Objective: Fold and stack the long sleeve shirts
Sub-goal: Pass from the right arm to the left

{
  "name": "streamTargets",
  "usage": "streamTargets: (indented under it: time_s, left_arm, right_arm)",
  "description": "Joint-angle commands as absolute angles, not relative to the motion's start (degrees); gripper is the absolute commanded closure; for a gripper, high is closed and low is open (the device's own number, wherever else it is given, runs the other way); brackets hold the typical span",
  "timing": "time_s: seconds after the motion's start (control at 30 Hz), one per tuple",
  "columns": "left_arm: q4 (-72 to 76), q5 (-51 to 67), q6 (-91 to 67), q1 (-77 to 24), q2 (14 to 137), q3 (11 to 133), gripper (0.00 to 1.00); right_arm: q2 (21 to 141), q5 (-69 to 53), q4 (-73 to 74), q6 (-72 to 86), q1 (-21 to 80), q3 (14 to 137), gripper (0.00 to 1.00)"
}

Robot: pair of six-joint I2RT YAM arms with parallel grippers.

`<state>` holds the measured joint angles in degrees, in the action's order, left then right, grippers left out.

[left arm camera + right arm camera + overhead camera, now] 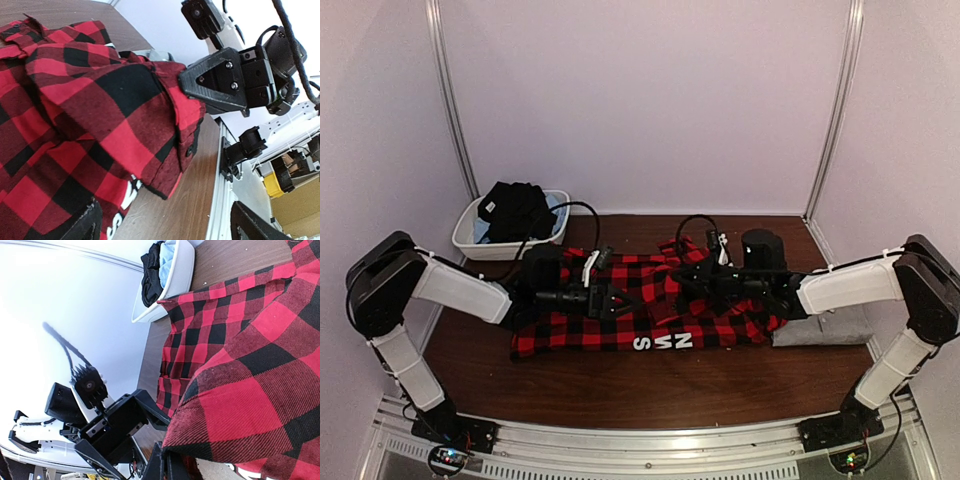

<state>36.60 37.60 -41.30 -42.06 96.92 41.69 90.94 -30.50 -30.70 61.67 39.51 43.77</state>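
The red-and-black check flannel shirt [650, 310] lies spread across the middle of the table, its white lettering [663, 342] at the near edge. My right gripper [688, 285] is shut on a raised fold of the flannel [240, 410]; its closed fingers [161, 465] pinch the cloth edge. My left gripper [618, 300] is open just left of that fold, low over the shirt, its fingers [87, 225] spread wide with nothing held. The left wrist view shows the right gripper [192, 85] gripping the cloth. The plain grey shirt [825, 330] lies folded at the right, partly under the right arm.
A white plastic tub [470, 238] with dark clothes [515, 210] stands at the back left; it also shows in the right wrist view [180, 275]. Bare brown table [650, 385] runs along the near side to the metal rail [650, 440]. Walls close the back and sides.
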Motion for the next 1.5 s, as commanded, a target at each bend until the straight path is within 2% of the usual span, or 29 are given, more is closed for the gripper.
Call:
streamTargets:
  time_s: [0.0,0.2,0.3,0.57,0.73,0.9,1.1,1.2,1.33,1.47]
  left_arm:
    - [48.6,44.2,-46.3,-44.0,101.7,45.4,0.12]
    - [55.3,44.4,-50.5,-45.1,106.7,47.3,0.22]
    - [56.2,44.7,-50.9,-45.6,108.7,48.5,0.30]
    - [57.9,44.3,-50.2,-45.7,110.1,50.5,0.70]
    - [55.6,45.2,-49.6,-45.1,109.1,50.8,0.99]
    - [40.3,43.1,-42.5,-44.0,102.1,50.2,1.00]
    - [10.2,37.4,-28.3,-42.4,92.1,54.8,1.00]
    - [-0.6,36.5,-25.5,-40.7,90.3,57.1,1.00]
    - [-8.9,36.5,-23.2,-38.8,88.9,57.5,1.00]
    - [-11.9,36.5,-22.1,-37.5,87.4,57.2,1.00]
  right_arm:
    - [89.4,-32.1,-37.4,64.9,39.8,44.1,1.00]
    - [89.0,-32.0,-39.1,65.9,40.1,43.5,1.00]
    - [88.9,-31.9,-39.7,66.2,40.2,43.3,1.00]
    - [88.0,-31.3,-39.9,66.4,40.4,41.7,1.00]
    - [87.1,-30.5,-38.7,65.9,40.4,40.3,1.00]
    - [85.9,-29.6,-36.3,64.2,40.4,39.3,0.98]
    - [81.9,-25.9,-23.3,57.6,40.4,39.6,0.64]
    - [78.9,-21.7,-14.6,53.8,40.3,39.9,0.53]
    - [76.1,-14.9,-4.0,49.2,39.6,40.5,0.46]
    - [76.7,-10.2,2.7,45.7,37.8,41.1,0.45]
